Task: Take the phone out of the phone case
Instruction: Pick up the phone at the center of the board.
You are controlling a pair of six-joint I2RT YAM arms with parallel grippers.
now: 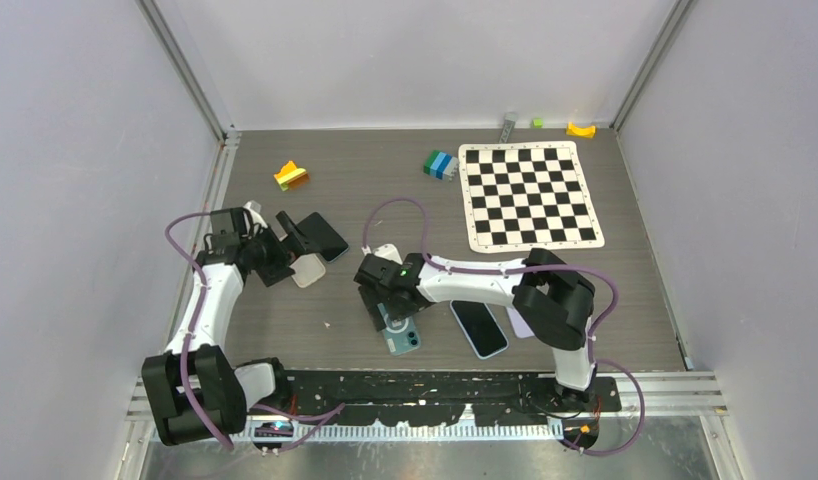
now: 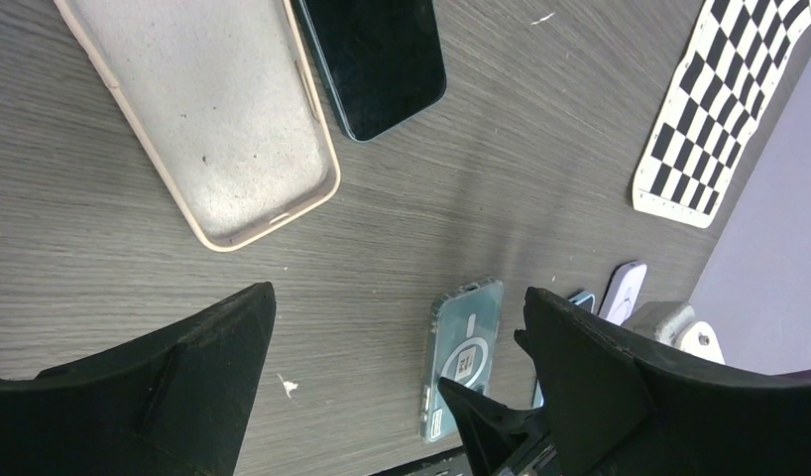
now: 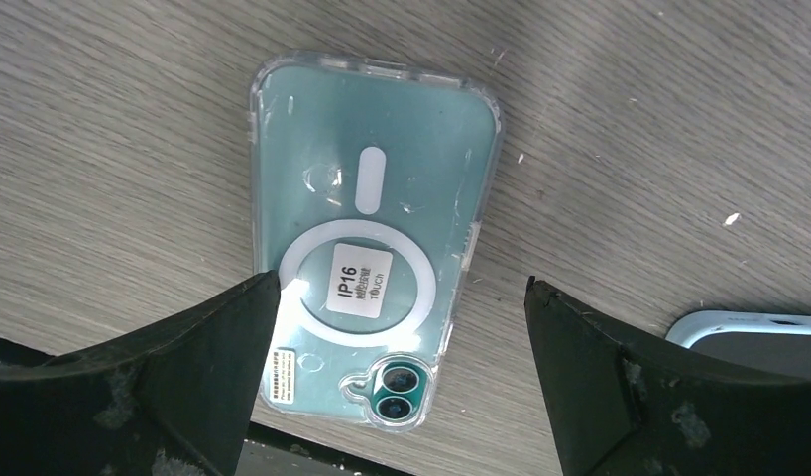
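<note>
Near the left edge of the table [image 1: 385,190] I have the left gripper [image 2: 397,297] released, jaws wide over bare tabletop, with an empty beige case [image 2: 203,109] and a dark phone [image 2: 377,59] lying side by side just beyond it. Toward the middle of the near edge, the right gripper [image 3: 402,281] is likewise released, its jaws spread to either side of the teal phone [image 3: 377,198], which lies camera-side up inside its clear case [image 3: 488,159]. Just right of it lies a second phone [image 1: 479,328], screen up, and a checkered mat [image 1: 528,195] fills the far right corner.
</note>
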